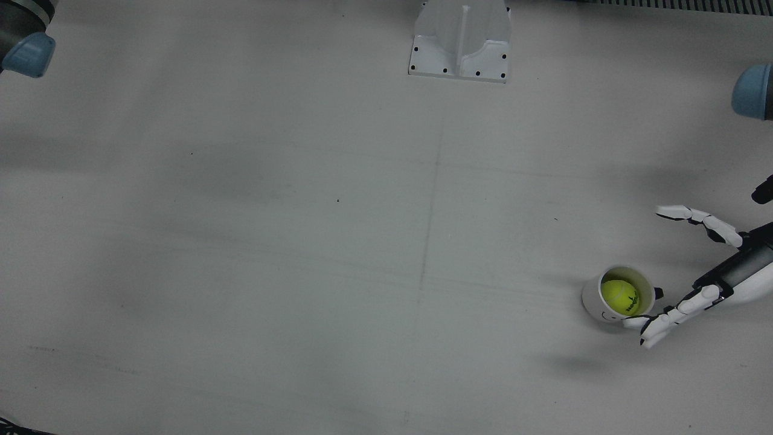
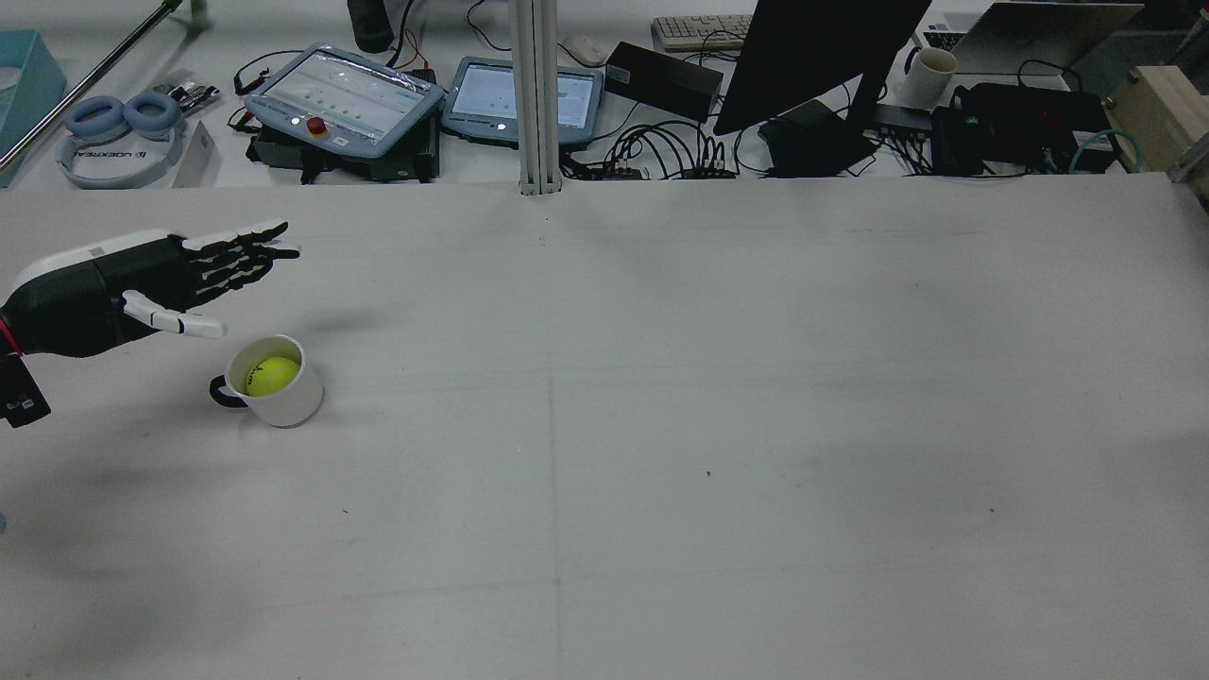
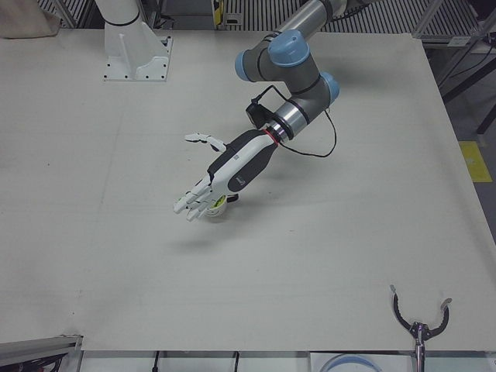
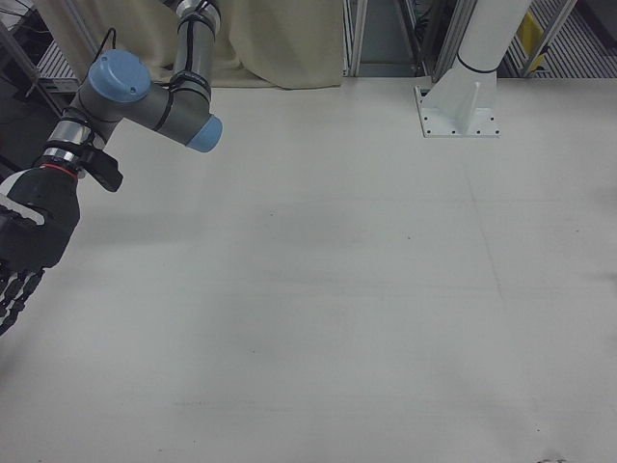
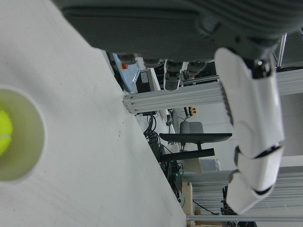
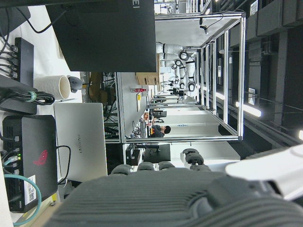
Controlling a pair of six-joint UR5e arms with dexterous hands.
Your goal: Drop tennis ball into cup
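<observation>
A white cup with a black handle stands upright near the table's left side, and the yellow-green tennis ball lies inside it. In the rear view the cup holds the ball just below my left hand. My left hand hovers beside and above the cup, open, fingers spread flat and holding nothing. From the left-front view the left hand hides most of the cup. My right hand hangs at the far right edge of the table, fingers extended, empty.
The central pedestal base is bolted at the robot's end of the table. Beyond the far edge sit teach pendants, a monitor and cables. A black tool lies near the operators' edge.
</observation>
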